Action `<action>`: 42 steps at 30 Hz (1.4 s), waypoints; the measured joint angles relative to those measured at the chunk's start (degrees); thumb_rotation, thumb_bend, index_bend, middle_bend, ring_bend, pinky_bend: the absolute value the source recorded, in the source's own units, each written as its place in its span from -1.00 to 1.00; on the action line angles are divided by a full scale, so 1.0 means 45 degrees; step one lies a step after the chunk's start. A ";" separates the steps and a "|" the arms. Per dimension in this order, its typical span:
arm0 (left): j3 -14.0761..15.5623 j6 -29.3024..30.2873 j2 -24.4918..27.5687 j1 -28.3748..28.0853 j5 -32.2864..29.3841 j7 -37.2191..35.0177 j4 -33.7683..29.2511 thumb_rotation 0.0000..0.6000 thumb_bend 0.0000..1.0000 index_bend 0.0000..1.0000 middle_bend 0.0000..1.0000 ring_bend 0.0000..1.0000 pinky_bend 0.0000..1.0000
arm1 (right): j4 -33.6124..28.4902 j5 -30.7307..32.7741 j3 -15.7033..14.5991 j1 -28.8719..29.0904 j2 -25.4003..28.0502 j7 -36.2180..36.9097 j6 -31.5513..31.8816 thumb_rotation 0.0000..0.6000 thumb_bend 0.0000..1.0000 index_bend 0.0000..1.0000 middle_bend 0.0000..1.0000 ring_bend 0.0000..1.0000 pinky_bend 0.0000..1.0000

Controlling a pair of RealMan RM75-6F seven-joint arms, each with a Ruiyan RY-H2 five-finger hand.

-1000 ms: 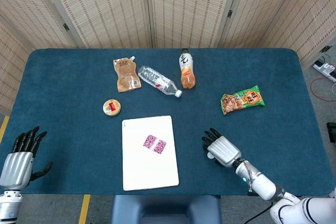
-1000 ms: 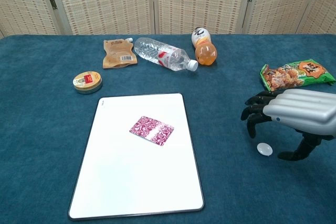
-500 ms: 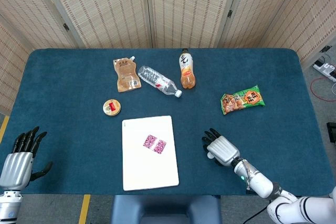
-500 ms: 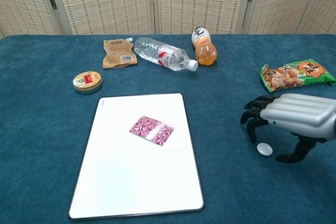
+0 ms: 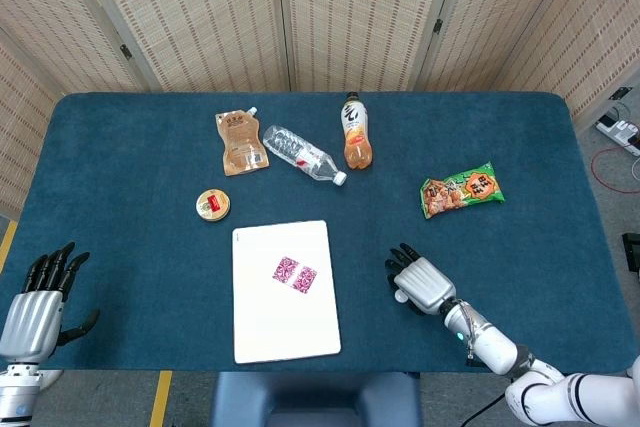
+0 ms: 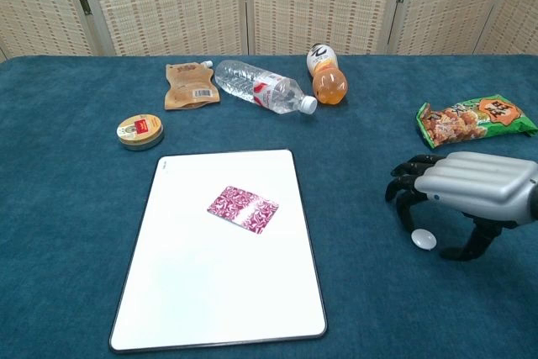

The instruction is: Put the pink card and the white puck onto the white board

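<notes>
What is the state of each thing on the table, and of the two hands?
pink card: flat on the white board.
white puck: on the cloth, under the right hand, not gripped.
left hand: fingers apart, holding nothing.
water bottle: on its side, capped.
orange bottle: lying down.
snack bag: lying flat.

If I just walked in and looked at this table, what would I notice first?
Probably the big white board lying flat near the front edge of the blue table, with the pink card already on it. Next, the shiny silver right hand arched over the little white puck on the cloth to the right of the board. At the back lies an orange drink bottle.
</notes>
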 measured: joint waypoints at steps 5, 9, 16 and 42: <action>-0.0011 0.0016 -0.0004 0.0011 -0.0024 -0.0040 0.0031 1.00 -0.37 -0.72 -0.95 -0.88 -1.00 | 0.0054 -0.0019 0.0122 -0.0007 -0.0042 -0.0014 -0.0133 1.00 -0.40 -0.13 -0.59 -0.93 -1.00; -0.0006 -0.0008 -0.0014 0.0010 -0.0043 -0.0056 0.0063 1.00 -0.37 -0.72 -0.95 -0.88 -1.00 | 0.0035 -0.0009 0.0218 -0.0007 -0.0040 -0.0059 -0.0231 1.00 -0.40 -0.12 -0.59 -0.93 -1.00; -0.0013 -0.0038 -0.0046 -0.0010 -0.0049 -0.0086 0.0111 1.00 -0.37 -0.72 -0.95 -0.88 -1.00 | -0.0052 0.0033 0.0348 -0.0005 -0.0041 -0.0208 -0.0351 1.00 -0.40 -0.07 -0.58 -0.92 -1.00; -0.0002 0.0058 -0.0036 0.0028 0.0007 -0.0120 0.0110 1.00 -0.37 -0.72 -0.94 -0.88 -1.00 | -0.1091 0.0792 0.2225 0.1640 -0.0424 -0.1089 -0.1377 1.00 -0.40 0.01 -0.57 -0.91 -1.00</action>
